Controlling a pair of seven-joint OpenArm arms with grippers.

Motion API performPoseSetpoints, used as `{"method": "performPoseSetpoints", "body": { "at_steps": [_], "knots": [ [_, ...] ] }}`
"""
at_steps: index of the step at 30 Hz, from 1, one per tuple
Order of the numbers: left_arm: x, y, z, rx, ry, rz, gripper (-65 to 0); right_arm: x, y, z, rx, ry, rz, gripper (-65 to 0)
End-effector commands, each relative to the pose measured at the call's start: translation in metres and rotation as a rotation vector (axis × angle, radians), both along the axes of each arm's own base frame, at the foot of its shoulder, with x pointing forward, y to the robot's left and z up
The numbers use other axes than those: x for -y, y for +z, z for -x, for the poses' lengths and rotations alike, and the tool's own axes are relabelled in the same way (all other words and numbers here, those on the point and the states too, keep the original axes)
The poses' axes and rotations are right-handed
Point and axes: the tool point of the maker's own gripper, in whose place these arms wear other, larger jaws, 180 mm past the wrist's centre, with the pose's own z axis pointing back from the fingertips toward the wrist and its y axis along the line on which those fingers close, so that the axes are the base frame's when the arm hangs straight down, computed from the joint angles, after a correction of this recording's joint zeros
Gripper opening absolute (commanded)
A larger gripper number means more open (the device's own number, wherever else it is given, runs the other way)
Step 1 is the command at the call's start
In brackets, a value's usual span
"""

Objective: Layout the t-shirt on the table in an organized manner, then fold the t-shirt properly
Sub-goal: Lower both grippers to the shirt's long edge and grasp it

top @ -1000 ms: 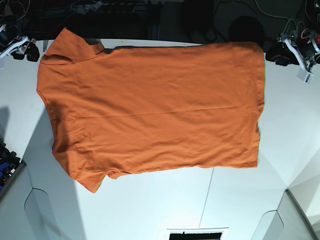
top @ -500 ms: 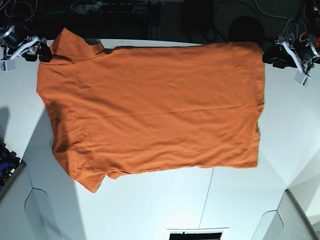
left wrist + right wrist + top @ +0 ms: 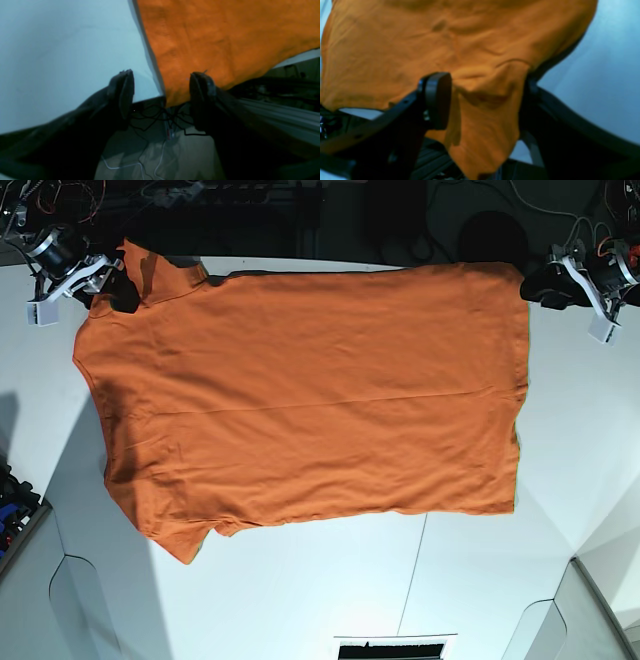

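The t-shirt (image 3: 300, 405) is lying spread flat and sideways across the white desk (image 3: 300, 600), its far edge running along the desk's dark back rim, one sleeve pointing toward the near side. The right tool (image 3: 485, 100) is sitting at the far sleeve corner with its jaws standing wide, a fold of orange cloth draping between them, though not pinched. The left tool (image 3: 161, 97) is hovering at the hem's far corner, jaws equally wide apart, straddling the cloth's edge and gripping nothing. Loose cables (image 3: 155, 120) are dangling below the desk rim.
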Motion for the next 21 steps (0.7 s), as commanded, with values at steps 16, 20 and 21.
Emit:
{"method": "performPoseSetpoints", "body": {
  "at_steps": [16, 20, 21],
  "knots": [
    [0.008, 0.011, 0.001, 0.037, -0.079, -0.053, -26.8, 0.003, -0.004, 0.006, -0.033, 0.018, 0.03, -27.3],
    [0.008, 0.011, 0.001, 0.037, -0.079, -0.053, -26.8, 0.003, -0.004, 0.006, -0.032, 0.018, 0.029, -27.3],
    [0.008, 0.011, 0.001, 0.037, -0.079, -0.052, -26.8, 0.003, -0.004, 0.006, -0.032, 0.018, 0.029, -27.3]
  ]
}}
